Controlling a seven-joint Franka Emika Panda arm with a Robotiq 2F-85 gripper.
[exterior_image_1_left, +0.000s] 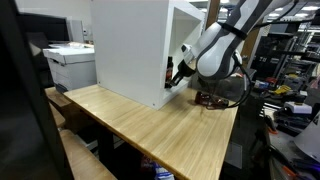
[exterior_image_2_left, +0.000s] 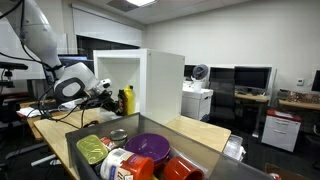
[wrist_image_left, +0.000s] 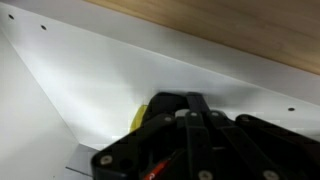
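Yellow bottle (exterior_image_2_left: 127, 101) is seen inside the open white cabinet (exterior_image_2_left: 165, 80) on the wooden table (exterior_image_1_left: 170, 135), just beside the gripper (exterior_image_2_left: 107, 94). The jaws are closed together; whether the bottle is touched cannot be told.

white cabinet (exterior_image_2_left: 165, 85) wall close beside the jaws, yellow bottle (exterior_image_2_left: 127, 100) just ahead inside, open tabletop (exterior_image_1_left: 170, 135) outside
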